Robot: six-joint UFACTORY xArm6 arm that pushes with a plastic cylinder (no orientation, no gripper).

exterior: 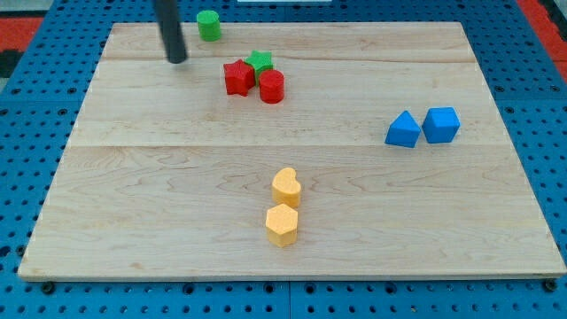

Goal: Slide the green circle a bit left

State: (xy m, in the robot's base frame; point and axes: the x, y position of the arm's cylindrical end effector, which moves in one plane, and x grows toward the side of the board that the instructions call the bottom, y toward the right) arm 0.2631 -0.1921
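Note:
The green circle (209,25) stands at the board's top edge, left of centre. My tip (178,59) rests on the board just below and to the left of it, a short gap away, not touching. A green star (260,61) sits lower right of the circle, packed with a red star (237,77) and a red cylinder (272,86).
A blue triangle (403,129) and a blue cube (441,124) sit side by side at the view's right. A yellow heart (285,187) and a yellow hexagon (282,224) stand close together at bottom centre. The wooden board (133,195) lies on blue pegboard.

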